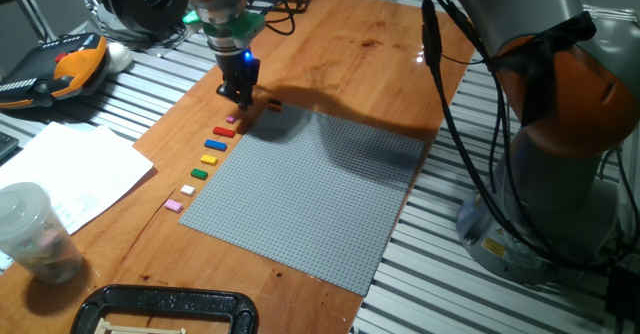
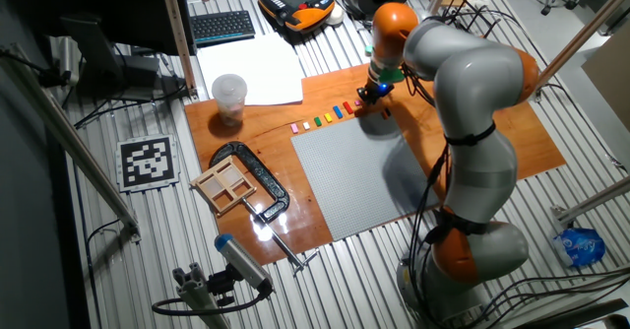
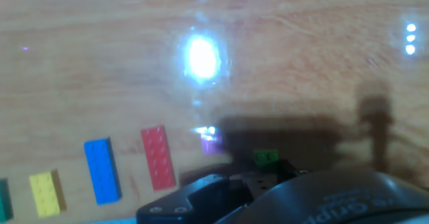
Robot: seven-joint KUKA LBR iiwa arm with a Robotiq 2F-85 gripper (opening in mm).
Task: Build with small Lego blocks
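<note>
The grey baseplate [image 1: 310, 189] lies below and to the right of the gripper [image 1: 241, 98] in one fixed view, a dark brick and an orange one on its far-left corner. Wooden board [image 1: 370, 44] under everything. Arm low, gripper at the top end of the brick row, just off the baseplate's far-left corner.

The row of small Lego blocks runs away from the gripper toward the camera along the baseplate's left edge: pink [image 1: 230, 120], red [image 1: 223, 131], blue [image 1: 216, 144], yellow [image 1: 209, 159], green [image 1: 199, 173], white [image 1: 187, 189], pink [image 1: 173, 205]. A dark brick and an orange one [image 1: 274, 105] sit just right of the gripper, on the baseplate corner. Hand view: red brick [image 3: 158, 155], blue [image 3: 102, 170], yellow [image 3: 45, 192] to the left of the fingers, a small pinkish piece [image 3: 210, 142] just ahead.

Jaws: cannot tell if apart or together, the fingertips are dark and blurred in every view, and whether anything is clamped I can't say.

The step looks like picking a small green brick. To do it well: centre on one brick only, square the fingers to its long sides, go straight down, don't nudge neighbours, lift vertically.

Containers: clear plastic cup [image 1: 30, 229] well behind the gripper toward the near-left, contents unclear. Wooden compartment tray [image 2: 228, 184] under a black clamp [image 2: 258, 176], compartments look empty.
</note>
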